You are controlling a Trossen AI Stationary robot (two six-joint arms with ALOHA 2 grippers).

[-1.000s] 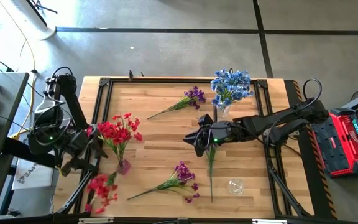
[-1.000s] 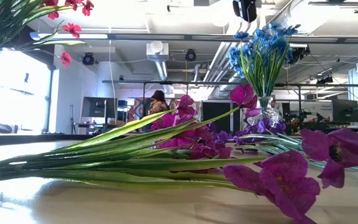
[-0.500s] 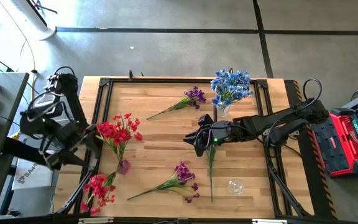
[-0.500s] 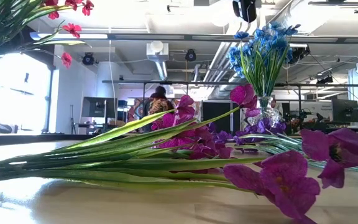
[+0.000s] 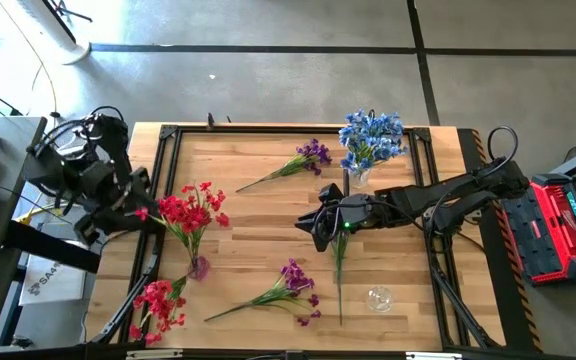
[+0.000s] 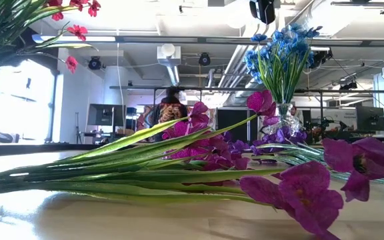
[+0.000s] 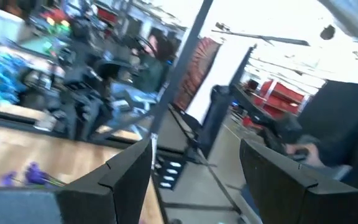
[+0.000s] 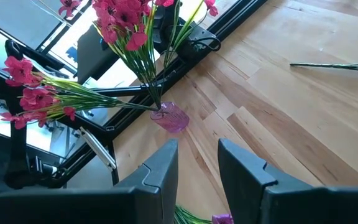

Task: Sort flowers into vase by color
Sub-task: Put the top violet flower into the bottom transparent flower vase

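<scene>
Red flowers point(image 5: 190, 212) stand in a small pink vase point(image 8: 169, 117). A second red spray point(image 5: 158, 303) leans out of the vase toward the table's near left corner, blossoms over the frame. Blue flowers point(image 5: 371, 140) stand in a clear vase at the far right. One purple spray point(image 5: 306, 157) lies near the far edge, another point(image 5: 283, 287) near the front. A bare green stem point(image 5: 340, 275) lies below my right gripper point(image 5: 315, 225), which hovers open at mid-table. My left gripper point(image 5: 133, 205) is open, raised beside the table's left edge, near the red bouquet.
An empty clear glass vase point(image 5: 379, 298) stands near the front right. The black metal frame point(image 5: 168, 135) rims the table. Bare wood lies between the pink vase and my right gripper. A person point(image 6: 172, 107) shows in the room far behind the table.
My left arm has risen and swung from the near left corner toward the far edge, away from the red spray leaning there. My right arm has kept still.
</scene>
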